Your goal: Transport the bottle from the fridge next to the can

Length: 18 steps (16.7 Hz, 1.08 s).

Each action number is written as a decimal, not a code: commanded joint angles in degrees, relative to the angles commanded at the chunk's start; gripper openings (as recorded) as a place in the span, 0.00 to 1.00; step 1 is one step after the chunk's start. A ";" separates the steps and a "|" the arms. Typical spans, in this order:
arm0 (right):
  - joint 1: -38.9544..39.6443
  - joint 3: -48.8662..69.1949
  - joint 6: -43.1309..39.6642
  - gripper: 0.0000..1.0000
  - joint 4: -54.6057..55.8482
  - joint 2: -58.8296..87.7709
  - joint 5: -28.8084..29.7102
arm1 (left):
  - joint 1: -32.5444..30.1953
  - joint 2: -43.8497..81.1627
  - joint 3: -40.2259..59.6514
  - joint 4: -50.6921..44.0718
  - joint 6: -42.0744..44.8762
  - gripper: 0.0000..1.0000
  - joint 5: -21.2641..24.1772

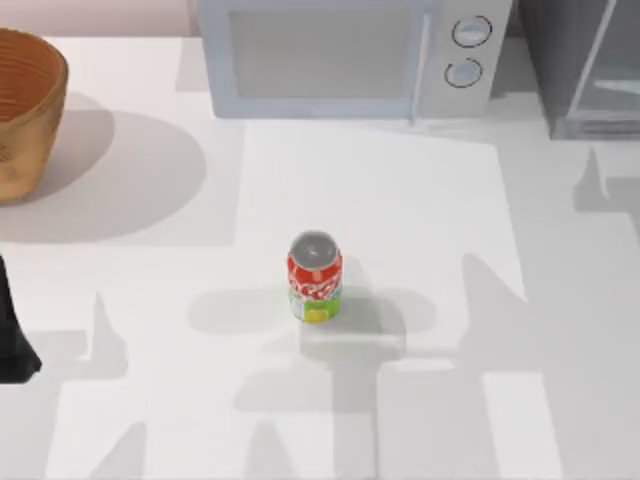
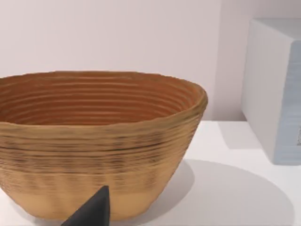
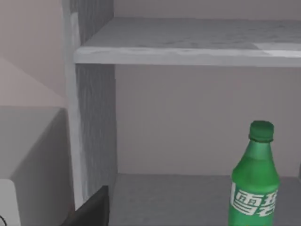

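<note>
The bottle (image 3: 256, 188) stands upright inside the fridge (image 3: 91, 122), on its lower floor under a shelf (image 3: 188, 47), as our right wrist view shows. The can (image 1: 315, 278) stands upright mid-table (image 1: 500, 380), in front of the microwave (image 1: 340, 55). Our left arm (image 1: 12, 330) sits at the table's left edge, facing the woven basket (image 2: 99, 141). We cannot tell whether either end effector is apart or together.

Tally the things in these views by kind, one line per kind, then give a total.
Drink containers: 2, the small red soda can and the green translucent plastic bottle.
Appliances: 2, the white microwave with two round knobs and the grey boxy fridge.
Baskets: 1, the brown woven basket.
Total: 5
</note>
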 joint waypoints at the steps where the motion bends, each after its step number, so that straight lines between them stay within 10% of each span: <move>1: -0.75 2.90 0.03 1.00 2.98 6.91 -0.70 | 0.00 0.00 0.00 0.00 0.00 1.00 0.00; 9: -5.89 22.82 0.07 1.00 23.43 50.45 -5.06 | 0.00 0.00 0.00 0.00 0.00 1.00 0.00; 18: -7.17 28.21 -0.01 1.00 28.96 59.47 -6.06 | 0.00 0.00 0.00 0.00 0.00 1.00 0.00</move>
